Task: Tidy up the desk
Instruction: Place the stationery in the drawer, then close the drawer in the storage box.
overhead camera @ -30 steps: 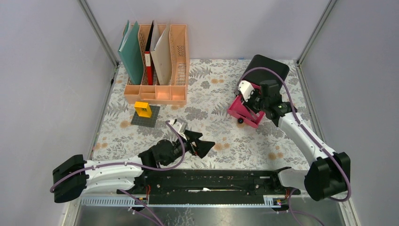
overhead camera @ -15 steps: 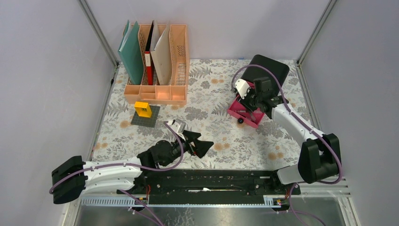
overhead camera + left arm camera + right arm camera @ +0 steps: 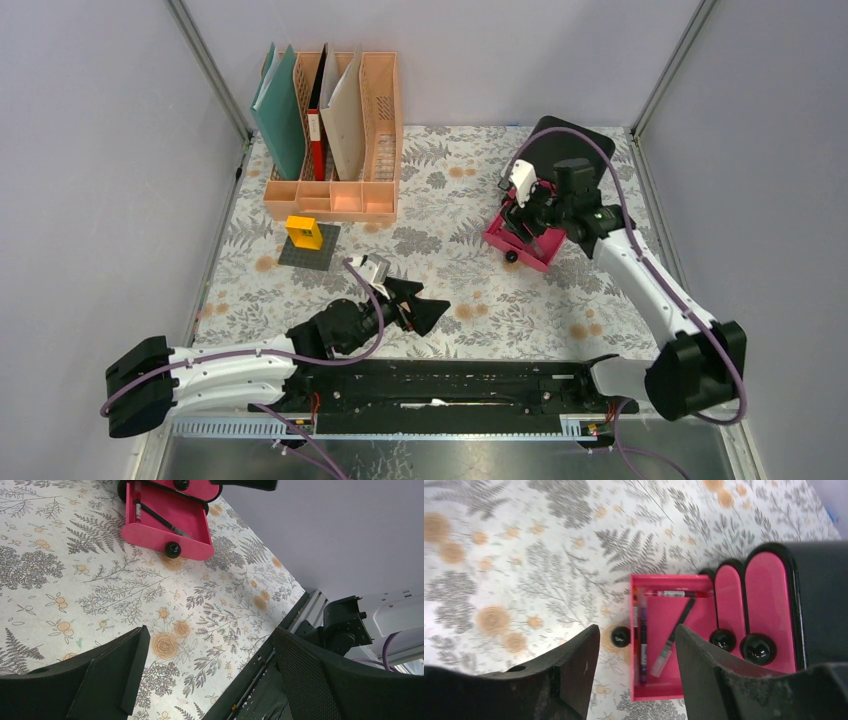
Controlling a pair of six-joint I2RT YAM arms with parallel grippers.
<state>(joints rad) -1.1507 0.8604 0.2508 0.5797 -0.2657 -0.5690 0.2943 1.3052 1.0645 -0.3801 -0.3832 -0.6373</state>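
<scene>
Pink plastic marks the work. From above, an open drawer [image 3: 522,240] is seen pulled out of the black box [image 3: 572,150] at the far right of the desk [image 3: 470,290], whose flowered cloth fills the floor of the cell. The right gripper [image 3: 530,212] is held just over that drawer. The left gripper [image 3: 415,305] is held raised near the front edge, well apart from the peach file rack [image 3: 335,195] and the yellow block [image 3: 304,232].

In the left wrist view, the jaws are spread wide with nothing between them. Cloth, the distant drawer, the front rail, the wall and part of the other arm are framed.

In the right wrist view, the jaws are parted and empty, and pens [image 3: 644,630] are seen lying inside the drawer (a red one across the back). The drawer is judged ready to be shut. The fingers should be brought against its front beside the knob [image 3: 620,636]. The push should be kept straight along the slide, so that the box is not skidded or twisted.
</scene>
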